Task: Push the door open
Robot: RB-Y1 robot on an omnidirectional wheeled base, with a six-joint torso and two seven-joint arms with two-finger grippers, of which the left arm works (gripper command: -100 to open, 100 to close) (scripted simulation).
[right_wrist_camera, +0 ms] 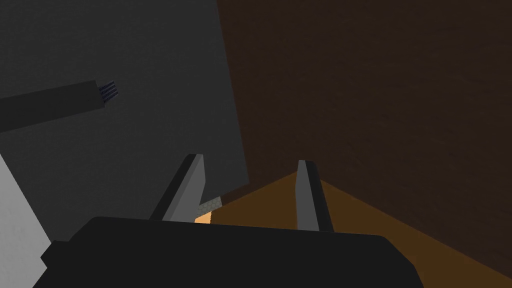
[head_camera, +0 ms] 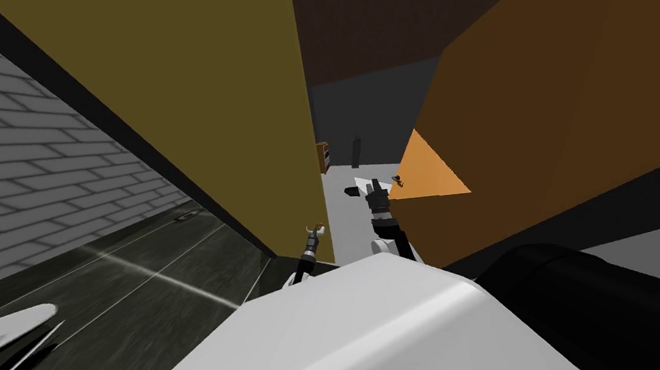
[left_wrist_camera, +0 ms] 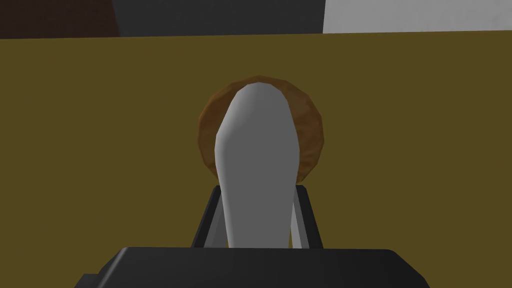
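Door is the tall flat olive-yellow panel (head_camera: 196,93), upright, to the robot's left-front, with its free vertical edge at the gap in the middle. Near that edge it carries a round brown rose (left_wrist_camera: 312,130) with a light grey lever handle (left_wrist_camera: 255,150) sticking out of it. Left claw (head_camera: 316,232) is on that lever: thin grey fingers (left_wrist_camera: 297,220) pressed to both its sides, so it's pinching the handle, not spread. Lever's long axis runs straight back along the claw's own line. The door face sits square ahead, just past the fingertips. That's the relation that matters: panel dead ahead of the left claw, so a push goes along the claw's axis, close to the free edge where leverage is best. Left arm is plainly the nearer one. Right claw (head_camera: 375,188) hangs apart across the gap, fingers spread with nothing between them, close to the lighter corner of a big orange-brown panel (head_camera: 579,91); can't tell what that panel is. A strip of pale floor (head_camera: 343,216) shows between the two panels, so I'd judge the door ajar, not wide. My guess for the next move: hold the pinch, drive the left arm forward, base follows. Risk is the lever slipping from the blades as the swing changes the angle. Grey brick wall (head_camera: 12,166) and dark floor (head_camera: 116,286) lie off to the robot's left.
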